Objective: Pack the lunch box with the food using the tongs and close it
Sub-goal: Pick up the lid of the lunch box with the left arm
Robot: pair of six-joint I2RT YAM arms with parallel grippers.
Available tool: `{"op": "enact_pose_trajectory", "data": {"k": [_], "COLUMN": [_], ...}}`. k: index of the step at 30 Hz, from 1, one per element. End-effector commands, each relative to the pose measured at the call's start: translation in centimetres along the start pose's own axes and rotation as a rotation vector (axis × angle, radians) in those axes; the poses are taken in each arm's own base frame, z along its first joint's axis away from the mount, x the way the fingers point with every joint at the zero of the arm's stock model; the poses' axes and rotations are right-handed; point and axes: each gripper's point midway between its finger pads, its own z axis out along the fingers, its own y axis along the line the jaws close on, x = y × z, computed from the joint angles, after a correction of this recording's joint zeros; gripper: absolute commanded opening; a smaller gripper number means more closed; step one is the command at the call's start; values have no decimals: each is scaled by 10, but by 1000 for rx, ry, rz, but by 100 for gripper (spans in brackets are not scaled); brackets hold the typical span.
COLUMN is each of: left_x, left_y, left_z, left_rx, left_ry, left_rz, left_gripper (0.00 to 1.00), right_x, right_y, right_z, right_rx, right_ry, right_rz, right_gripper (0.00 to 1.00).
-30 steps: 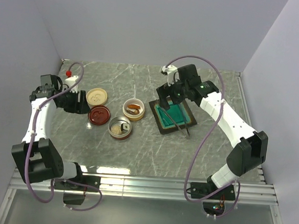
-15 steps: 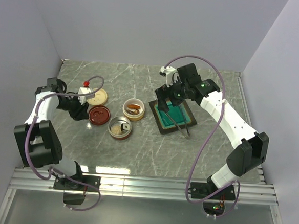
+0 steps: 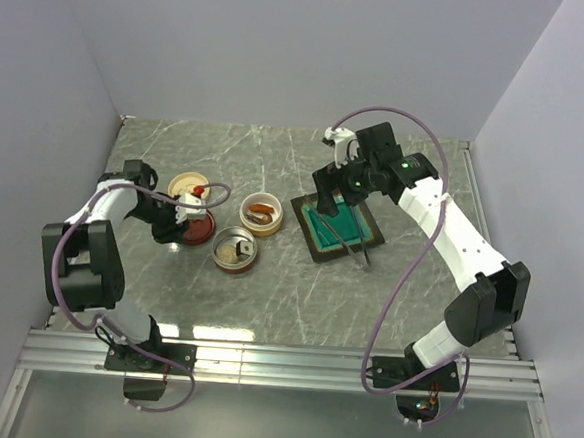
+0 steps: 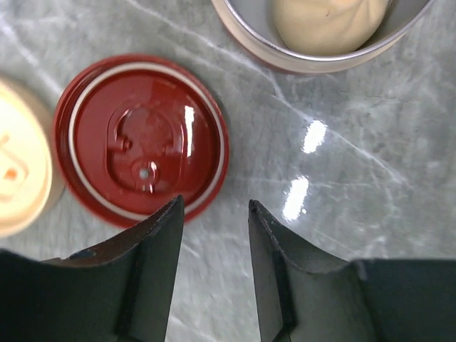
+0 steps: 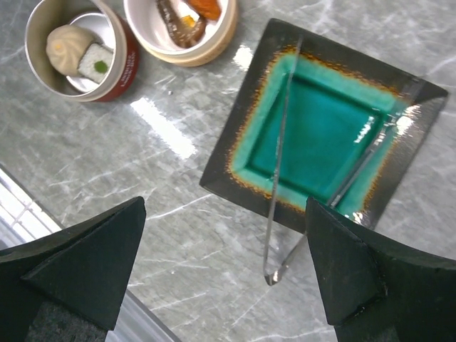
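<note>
Tongs [image 5: 282, 157] lie slantwise across teal tray [image 5: 234, 135], joined end jutting past tray rim over tabletop [image 5: 185, 178]. Likely light, springy, slick on glaze; best pinched across 2 arms near that overhang. Right hand [image 5: 224, 214] spread wide, empty, above tray. Left hand [image 4: 214, 228] part-spread, empty, well apart from tray.

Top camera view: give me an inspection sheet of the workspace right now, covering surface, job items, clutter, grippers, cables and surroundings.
Surface: grey marbled table, with glare patches.
Job's things: tongs lie across the teal tray, joined end past its rim. The steel-lined container holds a pale bun and white cube. The cream bowl holds an orange-red piece and brown lump. The red lid and cream lid lie off.
Clutter: nothing seen.
Grippers: left gripper part open, empty, by the red lid; right gripper wide open, empty, above the tray.
Cables: a purple cable loops along each arm.
Surroundings: plain pale walls; metal rail at the near edge.
</note>
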Motion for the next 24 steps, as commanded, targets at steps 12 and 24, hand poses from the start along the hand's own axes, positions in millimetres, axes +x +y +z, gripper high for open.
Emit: {"op": "enact_pose_trajectory", "data": {"k": [12, 24], "left_x": [22, 51], "left_y": [3, -3], "left_z": [37, 47], "left_rx": [75, 76], "left_ry": [94, 187], "left_rz": [132, 144], "left_gripper": [45, 26], "right_x": [-11, -9], "right_y": [-21, -22], "right_z": [-34, -29], "right_rx": [59, 43], "right_ry": [-68, -57], "right_rz": [20, 32], "right_gripper": [100, 100]}}
